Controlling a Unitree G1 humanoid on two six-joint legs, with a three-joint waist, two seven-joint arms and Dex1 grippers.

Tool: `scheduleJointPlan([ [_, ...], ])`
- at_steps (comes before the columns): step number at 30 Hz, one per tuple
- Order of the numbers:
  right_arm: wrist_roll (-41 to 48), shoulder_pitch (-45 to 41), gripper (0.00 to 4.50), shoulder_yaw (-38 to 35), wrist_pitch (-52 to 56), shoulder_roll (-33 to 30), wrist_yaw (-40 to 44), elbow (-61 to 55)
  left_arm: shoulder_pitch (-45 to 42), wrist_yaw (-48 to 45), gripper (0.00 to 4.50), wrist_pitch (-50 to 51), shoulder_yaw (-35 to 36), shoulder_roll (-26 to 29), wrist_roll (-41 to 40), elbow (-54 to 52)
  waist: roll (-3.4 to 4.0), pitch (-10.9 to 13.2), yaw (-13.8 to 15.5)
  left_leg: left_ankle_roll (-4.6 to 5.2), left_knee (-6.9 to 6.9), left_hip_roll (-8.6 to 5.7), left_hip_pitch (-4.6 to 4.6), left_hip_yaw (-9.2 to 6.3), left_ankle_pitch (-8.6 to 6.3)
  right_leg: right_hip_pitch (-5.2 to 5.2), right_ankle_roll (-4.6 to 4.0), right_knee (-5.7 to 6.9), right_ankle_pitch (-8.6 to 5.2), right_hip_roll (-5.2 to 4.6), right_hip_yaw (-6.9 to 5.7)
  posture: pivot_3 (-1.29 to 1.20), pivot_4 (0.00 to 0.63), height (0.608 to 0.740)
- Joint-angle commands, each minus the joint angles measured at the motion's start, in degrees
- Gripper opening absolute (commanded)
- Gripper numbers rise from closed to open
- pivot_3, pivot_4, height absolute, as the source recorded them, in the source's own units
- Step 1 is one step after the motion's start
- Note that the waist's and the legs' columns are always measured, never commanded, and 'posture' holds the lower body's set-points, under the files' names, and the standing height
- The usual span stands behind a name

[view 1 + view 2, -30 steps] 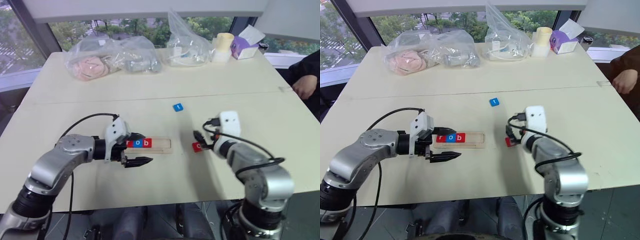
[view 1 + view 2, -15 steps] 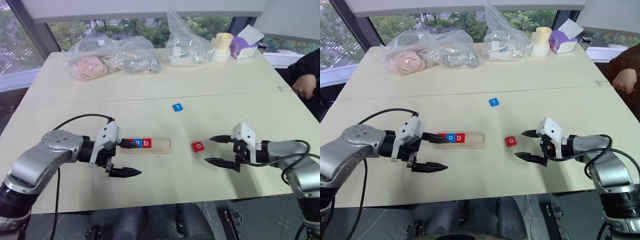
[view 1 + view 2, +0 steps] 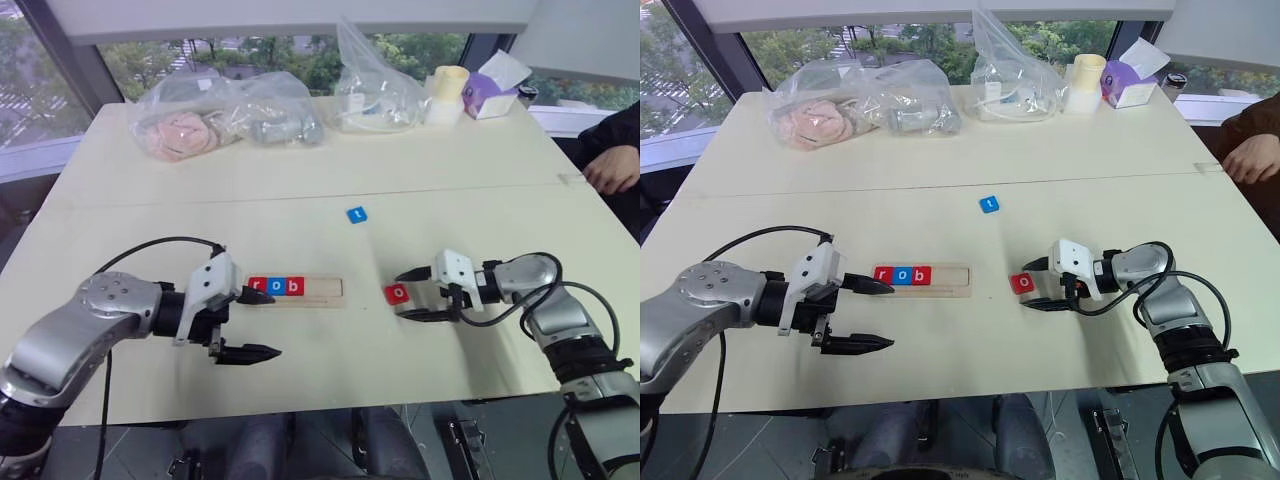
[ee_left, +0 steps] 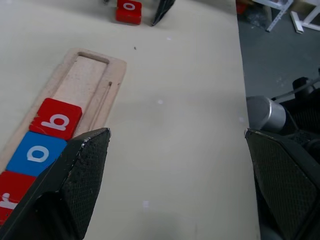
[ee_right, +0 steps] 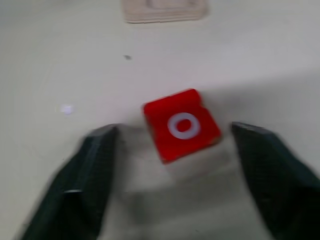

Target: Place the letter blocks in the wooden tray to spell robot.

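Note:
The wooden tray (image 3: 326,290) lies at the table's middle with three letter blocks in its left part: red r (image 3: 258,285), blue o (image 3: 275,286), red b (image 3: 293,286); its right part is bare. A red o block (image 5: 182,125) lies flat on the table right of the tray. My right gripper (image 3: 401,295) points left and straddles it, one finger (image 5: 95,165) on each side with a gap to the block. A blue t block (image 3: 357,214) lies farther back. My left gripper (image 3: 273,322) hangs wide open at the tray's left end, holding nothing.
Clear plastic bags (image 3: 225,118) of items, a pale roll (image 3: 446,92) and a purple tissue box (image 3: 490,95) line the far table edge. A person's hand (image 3: 610,176) rests at the right edge. The table's front edge runs just below both grippers.
My right gripper swung out to the right, turned level, then slid left around the red o block with its fingers narrower. My left gripper drew back to the left from the tray.

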Motion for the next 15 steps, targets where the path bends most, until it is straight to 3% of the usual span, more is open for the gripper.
scheduleJointPlan([
  [1, -0.12, -1.17, 1.73, -0.41, -1.16, -0.01, 0.34, 0.22, 0.61, 0.34, 4.5, -0.08, 2.59, 1.06, -0.53, -1.22, 0.0, 0.0, -0.02, 0.0, 0.0, 0.0, 0.01, 0.01, 0.0, 0.01, 0.0, 0.01, 0.0, 0.0, 0.01, 0.0, 0.15, 0.74],
  [2, 0.1, -1.16, 1.26, -0.45, -0.87, 0.0, 0.36, -0.21, 0.74, 0.3, 4.5, -0.2, 2.73, 1.19, -0.46, -1.01, 0.0, 0.0, -0.02, -0.01, 0.0, 0.0, 0.04, 0.03, 0.0, 0.01, 0.0, 0.02, 0.0, 0.0, 0.03, 0.0, 0.15, 0.74],
  [3, 0.36, -1.0, 1.11, -0.43, 0.03, -0.03, 0.16, -1.7, 0.84, 0.21, 4.5, -0.45, 2.93, 1.38, -0.24, -0.57, 0.0, 0.0, 0.0, -0.01, 0.01, 0.0, 0.06, 0.03, 0.0, 0.03, -0.01, 0.03, 0.0, 0.0, 0.04, 0.0, 0.15, 0.74],
  [11, 0.89, -4.51, 1.11, 2.39, 20.15, 6.65, -10.3, -21.17, 0.86, -0.54, 4.5, -2.89, 5.45, 3.52, 1.86, 5.12, 0.01, 0.0, -0.17, -0.01, 0.0, 0.02, 0.09, 0.03, 0.0, -0.13, -0.03, 0.33, -0.02, 0.01, 0.1, 0.0, 0.15, 0.74],
  [15, -0.63, -7.32, 1.11, 5.71, 27.61, 9.61, -13.5, -25.09, 0.92, -0.77, 4.5, -3.41, 5.43, 3.63, 2.33, 5.97, 0.01, 0.0, 0.15, -0.03, 0.0, 0.01, 0.08, 0.0, 0.01, -0.14, -0.03, 0.33, -0.02, 0.0, 0.1, 0.0, 0.15, 0.74],
])
